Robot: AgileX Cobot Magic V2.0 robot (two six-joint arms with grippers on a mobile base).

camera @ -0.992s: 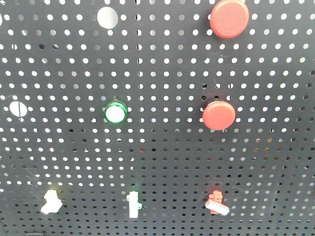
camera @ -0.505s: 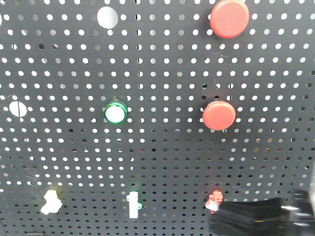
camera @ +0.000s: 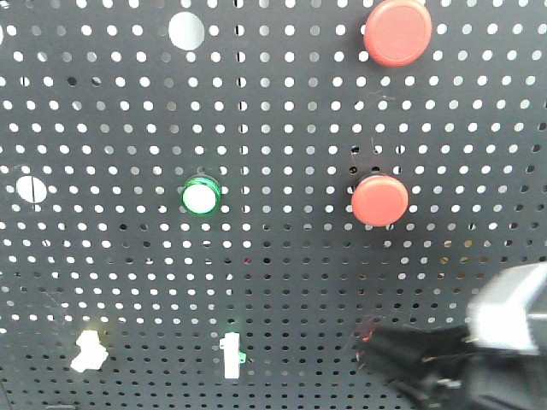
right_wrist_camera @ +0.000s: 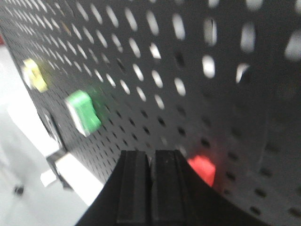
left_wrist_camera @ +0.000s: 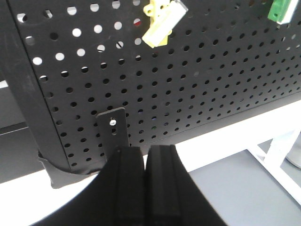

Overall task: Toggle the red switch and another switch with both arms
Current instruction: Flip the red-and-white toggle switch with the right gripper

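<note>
On the black pegboard [camera: 282, 282] the red switch [camera: 368, 334] is mostly covered by my right arm's dark, blurred end [camera: 427, 363]; only a bit of its red base shows. In the right wrist view my right gripper [right_wrist_camera: 151, 155] is shut, its tips against the board just left of the red base [right_wrist_camera: 203, 168], and the lever is hidden. The yellow-based switch [camera: 88, 350] sits at the lower left with its white lever free. In the left wrist view my left gripper [left_wrist_camera: 146, 150] is shut, well below the yellow switch [left_wrist_camera: 162, 23] near the board's bottom edge.
Two large round red buttons [camera: 397, 32] [camera: 379, 200] and a green-ringed button [camera: 201, 197] are higher on the board. A white toggle with a green base [camera: 231, 355] stands between the two switches. A small black bracket [left_wrist_camera: 113, 126] sits just above the left fingertips.
My right arm came in from the lower right and moved left, now covering the red switch and its lever. The yellow switch and green toggle look the same.
</note>
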